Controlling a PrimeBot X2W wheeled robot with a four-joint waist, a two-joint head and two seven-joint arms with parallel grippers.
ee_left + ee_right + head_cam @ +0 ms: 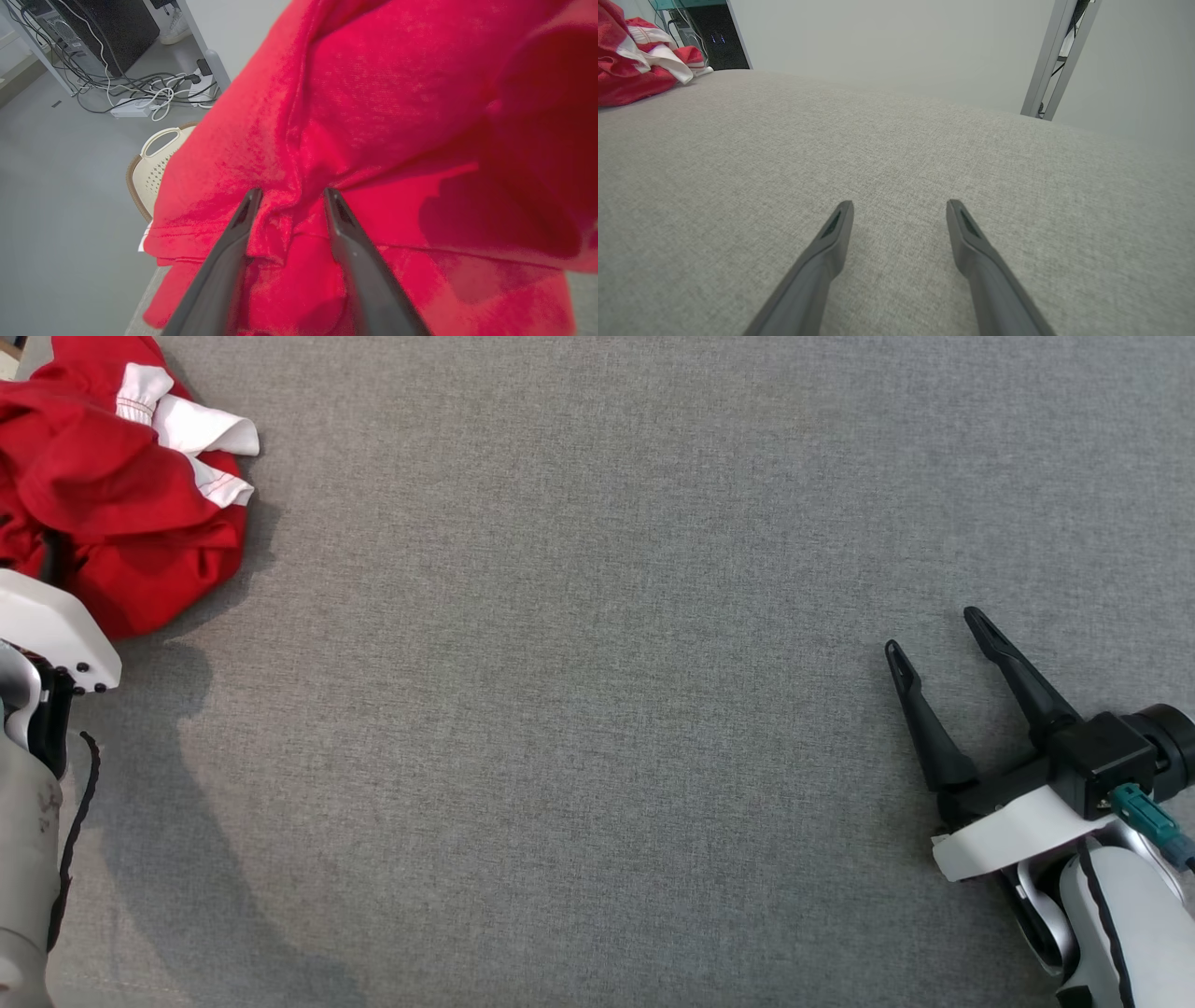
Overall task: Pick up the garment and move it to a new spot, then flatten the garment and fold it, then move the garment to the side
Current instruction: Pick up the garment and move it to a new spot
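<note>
The garment is a crumpled red piece with white trim, heaped at the table's far left corner. In the left wrist view the red garment is very close. My left gripper is pushed into it, and its dark fingers stand apart on either side of a raised fold of the cloth. In the head view the left wrist housing sits against the heap's near edge and the fingers are hidden. My right gripper rests open over bare table at the right, with nothing in it. The right wrist view has the garment far off at the upper left, beyond the right gripper.
The grey fabric-covered table stretches wide between the two arms. Past its left edge, on the floor, are a cream basket, tangled cables with a power strip, a computer tower and a shoe. A metal post stands beyond the far edge.
</note>
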